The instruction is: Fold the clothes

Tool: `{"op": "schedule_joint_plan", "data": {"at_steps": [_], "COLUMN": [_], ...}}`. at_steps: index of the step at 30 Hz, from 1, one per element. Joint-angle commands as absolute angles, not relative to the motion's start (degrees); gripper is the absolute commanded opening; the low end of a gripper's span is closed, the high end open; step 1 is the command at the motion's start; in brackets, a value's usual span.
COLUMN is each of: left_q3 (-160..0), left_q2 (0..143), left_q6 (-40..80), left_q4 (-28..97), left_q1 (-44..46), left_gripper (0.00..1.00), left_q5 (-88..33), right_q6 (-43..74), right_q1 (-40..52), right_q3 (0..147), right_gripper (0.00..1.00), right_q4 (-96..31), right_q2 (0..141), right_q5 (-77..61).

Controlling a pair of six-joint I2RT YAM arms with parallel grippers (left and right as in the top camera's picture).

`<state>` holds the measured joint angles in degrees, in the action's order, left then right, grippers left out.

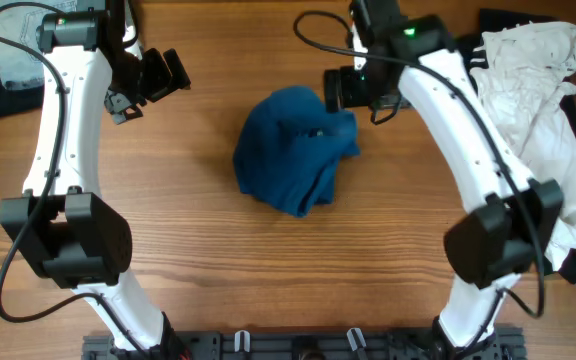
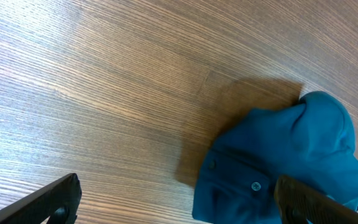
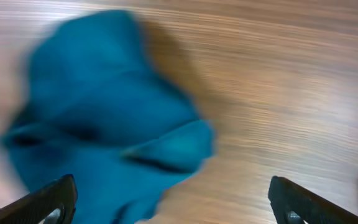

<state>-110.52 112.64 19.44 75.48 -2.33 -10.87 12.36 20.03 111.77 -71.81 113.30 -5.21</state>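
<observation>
The clothes (image 1: 296,150) lie as a crumpled dark blue heap in the middle of the wooden table (image 1: 208,270). In the left wrist view the clothes (image 2: 291,162) fill the lower right, with a small button showing. My left gripper (image 1: 163,75) hangs open to the left of the heap, apart from it, its jaws wide (image 2: 179,208) and nothing between them. My right gripper (image 1: 336,90) is at the heap's upper right edge. Its jaws stand wide open (image 3: 176,205) above the blurred blue clothes (image 3: 104,118), holding nothing.
A rumpled white garment (image 1: 538,90) lies over dark cloth at the right edge, beside the right arm. Pale denim (image 1: 13,65) on dark cloth sits at the far left corner. A black rail (image 1: 298,345) runs along the front edge.
</observation>
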Motion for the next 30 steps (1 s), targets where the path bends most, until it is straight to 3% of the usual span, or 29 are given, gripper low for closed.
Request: {"op": "schedule_joint_plan", "data": {"at_steps": [1, 2, 6, 11, 20, 23, 28, 30], "left_q3": [-110.6, -110.6, -110.6, -110.6, -110.6, -110.6, -110.6, -110.6], "left_q2": [113.3, 113.3, 113.3, 113.3, 113.3, 113.3, 113.3, 113.3], "left_q6": [19.8, 19.8, 19.7, 19.7, 19.7, 19.7, 19.7, 19.7], "left_q4": [75.5, 75.5, 75.5, 75.6, 75.7, 75.7, 75.7, 75.7], "left_q1": [-2.3, -2.3, -2.3, -2.2, -2.3, -2.3, -2.3, -2.2], "left_gripper": [1.00, 1.00, 1.00, 1.00, 1.00, 1.00, 1.00, 1.00], "left_q5": [-10.3, -10.3, -10.3, -10.3, -10.3, -10.3, -10.3, -10.3], "right_q6": [11.4, 14.2, 20.4, 22.5, 5.7, 5.2, 3.7, 3.0], "right_q1": [20.6, 20.8, 21.0, 21.0, 21.1, 21.1, 21.1, 21.3], "right_q3": [110.9, 109.3, 103.3, 96.9, 95.1, 95.1, 95.1, 94.2], "right_gripper": [0.98, 0.96, 0.71, 0.72, 0.71, 0.50, 0.54, 0.64], "right_q4": [-72.7, -72.5, -71.3, -63.1, -56.6, -57.6, -59.6, -60.0], "right_q2": [112.6, 112.8, 113.4, 113.5, 115.9, 116.0, 116.2, 116.2], "right_q5": [-16.7, -16.8, -14.8, -12.6, -12.5, -13.6, -15.1, -15.1]}}
